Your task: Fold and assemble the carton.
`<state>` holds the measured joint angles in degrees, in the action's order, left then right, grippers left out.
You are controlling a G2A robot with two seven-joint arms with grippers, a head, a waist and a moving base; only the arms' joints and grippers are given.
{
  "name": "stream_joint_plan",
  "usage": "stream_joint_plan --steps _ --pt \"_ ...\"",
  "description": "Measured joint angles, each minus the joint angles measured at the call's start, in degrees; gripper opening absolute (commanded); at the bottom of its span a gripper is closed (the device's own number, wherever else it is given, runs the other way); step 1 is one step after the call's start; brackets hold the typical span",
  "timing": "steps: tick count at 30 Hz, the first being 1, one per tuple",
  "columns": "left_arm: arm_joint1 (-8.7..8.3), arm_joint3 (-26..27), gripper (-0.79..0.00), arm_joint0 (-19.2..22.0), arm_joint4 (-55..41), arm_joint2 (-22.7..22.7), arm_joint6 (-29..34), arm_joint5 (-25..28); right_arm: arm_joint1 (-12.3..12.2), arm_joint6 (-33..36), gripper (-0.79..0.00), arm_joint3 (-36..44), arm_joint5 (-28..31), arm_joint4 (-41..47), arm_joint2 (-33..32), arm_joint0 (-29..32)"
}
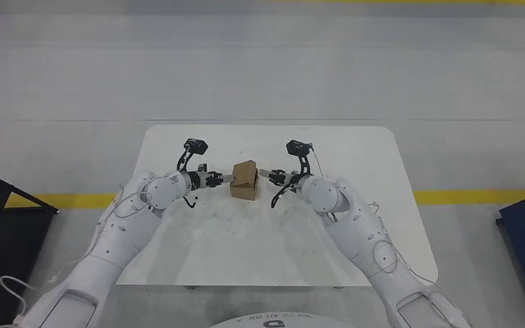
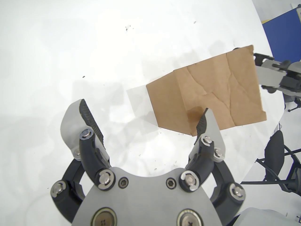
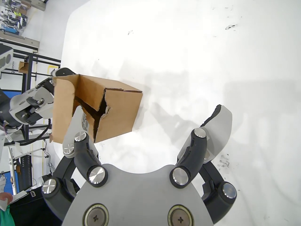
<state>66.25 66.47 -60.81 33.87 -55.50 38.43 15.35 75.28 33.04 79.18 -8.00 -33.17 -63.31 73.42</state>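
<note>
A small brown carton (image 1: 244,180) stands on the white table (image 1: 353,156) between my two grippers. Its creased closed side (image 2: 211,90) faces the left gripper (image 2: 144,106), which is open, with one fingertip (image 2: 204,118) at the carton's lower corner. The end facing the right gripper (image 3: 149,108) has partly folded flaps with gaps and one flap sticking out (image 3: 62,109). That gripper is open, and its fingers (image 3: 76,121) are just short of the carton. From above, the left gripper (image 1: 221,178) and right gripper (image 1: 267,175) flank the carton closely.
The table has bare white surface all around the carton, with rounded corners and edges a short way off. A blue object (image 1: 513,225) stands on the floor to the right, a dark one (image 1: 20,221) to the left.
</note>
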Motion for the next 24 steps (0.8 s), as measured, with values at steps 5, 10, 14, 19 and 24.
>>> stream_joint_plan --steps 5,10,14,19,24 --pt "0.05 0.0 0.000 0.0 0.1 -0.1 0.0 0.1 -0.4 0.6 0.000 3.3 -0.7 -1.8 -0.2 1.6" --pt "0.08 0.1 0.000 0.0 0.2 -0.2 0.0 0.0 -0.2 2.3 -0.028 3.2 -1.1 -3.0 1.3 0.4" --pt "0.11 0.1 0.000 0.0 0.1 -0.2 0.4 0.0 0.1 3.1 -0.071 2.4 -1.7 -3.7 2.8 -0.8" --pt "0.22 0.0 0.000 0.1 0.2 -0.1 0.7 0.0 0.3 3.8 -0.095 1.4 -2.5 -4.1 3.7 -1.9" --pt "0.36 -0.4 0.000 0.3 0.2 0.1 0.9 0.1 0.6 4.8 -0.083 0.0 -3.2 -4.6 4.8 -3.3"
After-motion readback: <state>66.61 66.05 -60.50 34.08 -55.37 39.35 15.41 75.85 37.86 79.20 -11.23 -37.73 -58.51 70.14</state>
